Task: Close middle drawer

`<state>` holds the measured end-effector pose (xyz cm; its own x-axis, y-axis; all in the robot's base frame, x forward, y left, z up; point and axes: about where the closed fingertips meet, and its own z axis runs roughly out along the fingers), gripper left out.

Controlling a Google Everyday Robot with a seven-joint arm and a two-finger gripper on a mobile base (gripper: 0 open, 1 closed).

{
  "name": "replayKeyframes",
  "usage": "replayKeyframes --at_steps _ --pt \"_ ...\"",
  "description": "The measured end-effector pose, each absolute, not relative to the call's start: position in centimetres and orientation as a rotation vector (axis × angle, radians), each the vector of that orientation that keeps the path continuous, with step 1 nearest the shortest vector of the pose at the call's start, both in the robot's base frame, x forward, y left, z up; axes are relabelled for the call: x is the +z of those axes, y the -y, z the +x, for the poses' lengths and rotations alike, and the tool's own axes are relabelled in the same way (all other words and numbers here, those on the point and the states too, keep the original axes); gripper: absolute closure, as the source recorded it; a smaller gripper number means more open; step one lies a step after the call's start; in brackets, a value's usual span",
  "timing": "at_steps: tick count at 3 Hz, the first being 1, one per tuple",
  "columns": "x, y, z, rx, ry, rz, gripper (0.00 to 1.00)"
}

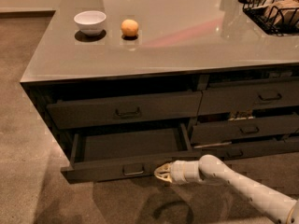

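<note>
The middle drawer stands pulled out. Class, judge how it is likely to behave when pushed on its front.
The middle drawer looks rigid, with flat front and box walls, so it should slide rather than flex. It appears empty, so probably light. The gripper is by the front, beside the pull; an off-centre push might skew it slightly.

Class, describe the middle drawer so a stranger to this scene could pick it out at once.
Find the grey counter and look at its left stack of drawers. The middle drawer sits under the top drawer. It alone is pulled far out, and the pincer is at its front, right of the pull.
</note>
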<state>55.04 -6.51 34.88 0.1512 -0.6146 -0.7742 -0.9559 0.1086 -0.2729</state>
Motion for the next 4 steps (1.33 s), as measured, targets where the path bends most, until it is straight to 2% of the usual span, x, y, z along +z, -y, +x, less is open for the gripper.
replayKeyframes --at_steps 2,3,4 --pt "36.7 6.0 61.2 0.412 -1.543 -1.594 1.00" --pt "38.3 6.2 66.9 0.341 -1.500 -1.591 1.00" --pt "38.3 6.3 67.1 0.337 -1.500 -1.588 1.00"
